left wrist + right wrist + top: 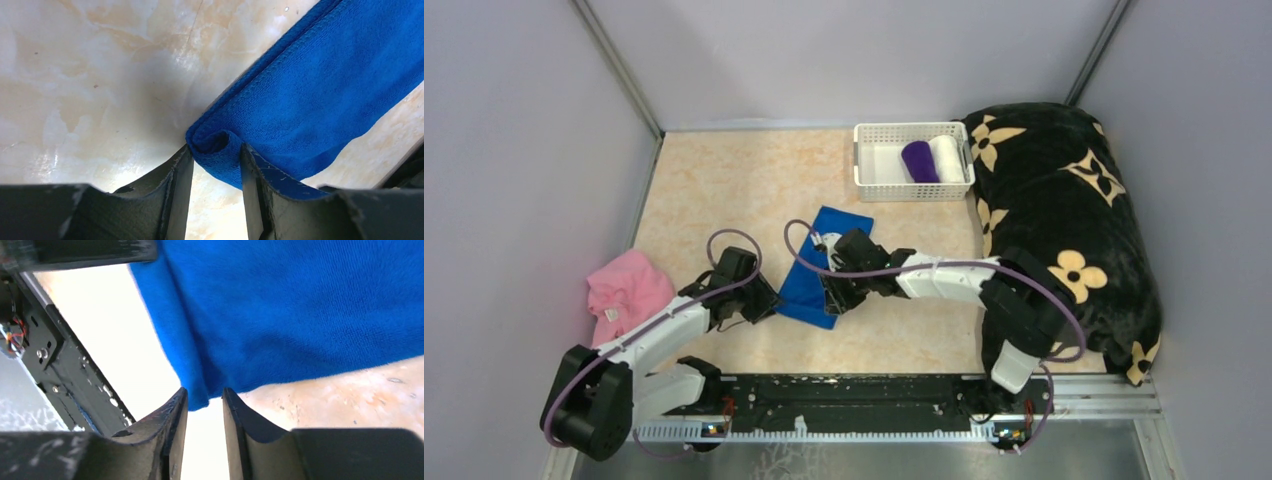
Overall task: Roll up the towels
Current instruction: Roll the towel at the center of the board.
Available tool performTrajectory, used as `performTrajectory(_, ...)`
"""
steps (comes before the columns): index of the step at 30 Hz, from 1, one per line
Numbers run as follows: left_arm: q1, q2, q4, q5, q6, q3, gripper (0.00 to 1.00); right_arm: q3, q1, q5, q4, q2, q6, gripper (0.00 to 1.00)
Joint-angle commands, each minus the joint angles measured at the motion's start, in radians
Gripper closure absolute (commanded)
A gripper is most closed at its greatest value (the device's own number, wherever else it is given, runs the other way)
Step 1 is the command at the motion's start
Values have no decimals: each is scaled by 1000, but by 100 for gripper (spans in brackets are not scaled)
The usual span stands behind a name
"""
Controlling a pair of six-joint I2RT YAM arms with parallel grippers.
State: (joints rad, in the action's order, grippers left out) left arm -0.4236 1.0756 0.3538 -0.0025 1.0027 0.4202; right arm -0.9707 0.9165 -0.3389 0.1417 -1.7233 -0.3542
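The bright blue towel point(836, 243) lies flat on the table, its near end between my two grippers. My left gripper point(766, 304) is shut on the towel's near left corner. In the left wrist view that corner point(220, 150) is curled into a small roll between the fingers point(216, 151). My right gripper point(833, 297) is open at the near right corner point(200, 390). The dark purple towel point(919, 161) and the cream-white towel point(947, 157) lie rolled in the white basket point(874, 186).
A big black plush blanket with beige flowers point(1064, 220) fills the right side. A pink cloth point(627, 291) lies at the left edge, near the left arm. The black base rail point(844, 395) runs along the near edge.
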Motion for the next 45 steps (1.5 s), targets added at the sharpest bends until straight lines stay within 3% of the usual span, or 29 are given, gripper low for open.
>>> performTrajectory(1, -1, 37, 34, -35, -41, -30, 53, -30, 109, 250, 35, 186, 174, 64)
performTrajectory(5, -3, 44, 28, -29, -47, -27, 54, -29, 202, 344, -8, 206, 282, 56)
performTrajectory(16, -3, 63, 20, -26, -58, -22, 54, -69, 332, 455, -55, 37, 407, 54)
performTrajectory(32, -2, 42, 54, -34, -64, 0, 50, -44, 366, 584, 12, -158, 436, 56)
performTrajectory(34, -3, 35, 60, -38, -65, 5, 49, -52, 366, 605, 38, -182, 433, 59)
performTrajectory(39, -3, 11, 94, -58, -71, 30, 44, -49, 365, 612, 79, -181, 402, 85)
performTrajectory(43, -2, -76, 152, -77, -60, 57, 33, -52, 331, 376, 71, -106, 333, 100)
performTrajectory(45, -3, -131, 191, -84, -59, 73, 29, -49, 286, 233, 43, -63, 276, 100)
